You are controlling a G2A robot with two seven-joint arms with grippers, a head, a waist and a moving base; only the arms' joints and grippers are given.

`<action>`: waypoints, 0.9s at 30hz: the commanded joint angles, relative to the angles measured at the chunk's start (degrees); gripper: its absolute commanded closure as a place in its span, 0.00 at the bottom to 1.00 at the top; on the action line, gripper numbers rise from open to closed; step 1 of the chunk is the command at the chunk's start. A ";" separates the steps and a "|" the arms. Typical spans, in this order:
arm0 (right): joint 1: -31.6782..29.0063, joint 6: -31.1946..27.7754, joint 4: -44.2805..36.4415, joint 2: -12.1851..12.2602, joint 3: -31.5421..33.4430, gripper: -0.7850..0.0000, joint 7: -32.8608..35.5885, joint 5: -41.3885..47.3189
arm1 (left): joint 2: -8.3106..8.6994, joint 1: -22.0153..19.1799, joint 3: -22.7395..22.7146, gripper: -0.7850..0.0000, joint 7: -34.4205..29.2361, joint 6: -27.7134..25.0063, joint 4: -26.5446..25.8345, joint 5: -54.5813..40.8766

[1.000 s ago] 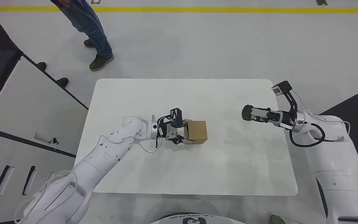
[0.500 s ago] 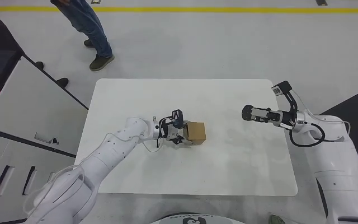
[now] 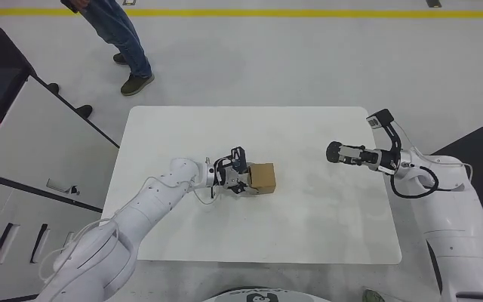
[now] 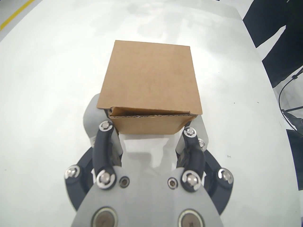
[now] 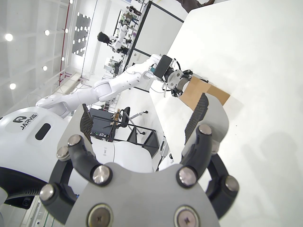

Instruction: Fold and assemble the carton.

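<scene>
A small brown carton point(image 3: 262, 177) lies on its side near the middle of the white table point(image 3: 317, 226). My left gripper point(image 3: 240, 175) is at its left end. In the left wrist view the two fingers point(image 4: 93, 109) stand at both sides of the carton point(image 4: 149, 81), part open and opening, and a folded end flap faces the wrist. My right gripper point(image 3: 332, 152) hovers over the table's right part, well apart from the carton, open with nothing between its fingers. The right wrist view has the right gripper point(image 5: 144, 107) in front, with the carton point(image 5: 201, 89) and the left gripper point(image 5: 178, 83) beyond.
A white cabinet point(image 3: 45, 136) stands off the table's left side. A person's legs point(image 3: 121, 38) are on the floor beyond the far left corner. The tabletop around the carton is bare.
The carton has stayed in about the same place, and my left gripper has come down a little. The right arm has kept still.
</scene>
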 commanded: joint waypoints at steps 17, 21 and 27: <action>0.00 0.00 0.00 0.00 0.00 0.00 0.00 0.00 | 1.42 0.32 -2.53 0.00 6.60 -1.10 0.63 1.70; 0.00 0.00 0.00 0.00 0.00 0.00 0.00 0.00 | 3.08 0.87 -4.51 0.00 8.52 -2.02 -1.19 3.09; 0.00 0.00 0.00 0.00 0.00 0.00 0.00 0.00 | 6.55 3.20 -9.26 0.00 10.71 -4.86 -6.59 4.34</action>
